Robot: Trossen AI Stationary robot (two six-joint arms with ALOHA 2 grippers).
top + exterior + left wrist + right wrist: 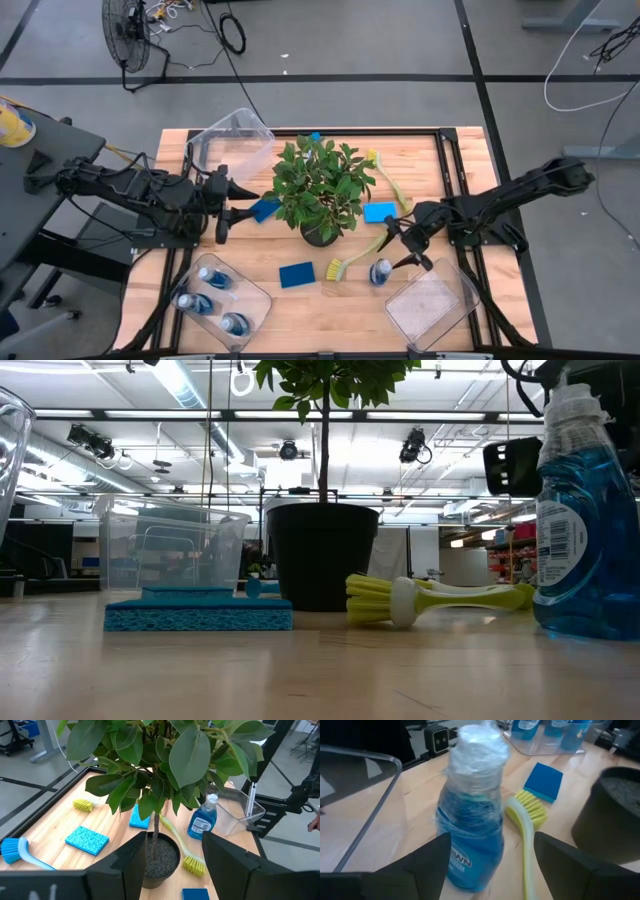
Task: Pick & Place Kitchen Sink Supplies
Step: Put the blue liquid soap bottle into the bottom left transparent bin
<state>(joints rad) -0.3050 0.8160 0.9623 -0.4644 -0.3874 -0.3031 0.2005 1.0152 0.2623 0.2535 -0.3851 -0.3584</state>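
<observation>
We see the right gripper hanging over the table with its fingers spread wide and holding nothing; the blue bottle stands upright on the wood just beside it, at about seven o'clock from the fingertips in the high view, and in the right wrist view the same bottle sits squarely in the gap between the two fingers, not yet touched as far as we can tell; its long axis is vertical, so we judge a sideways close around the body to be the likely next move; a yellow-green brush lies flat just at nine o'clock of the bottle, its handle running up toward one o'clock, near enough that we think it could be nudged; an empty clear bin waits at four o'clock of the bottle; the left gripper is at nine o'clock of the potted plant, fingers also apart and empty, with a blue sponge just beside it; the right arm is clearly the nearer one to the bottle; three more bottles already stand in the other bin.
</observation>
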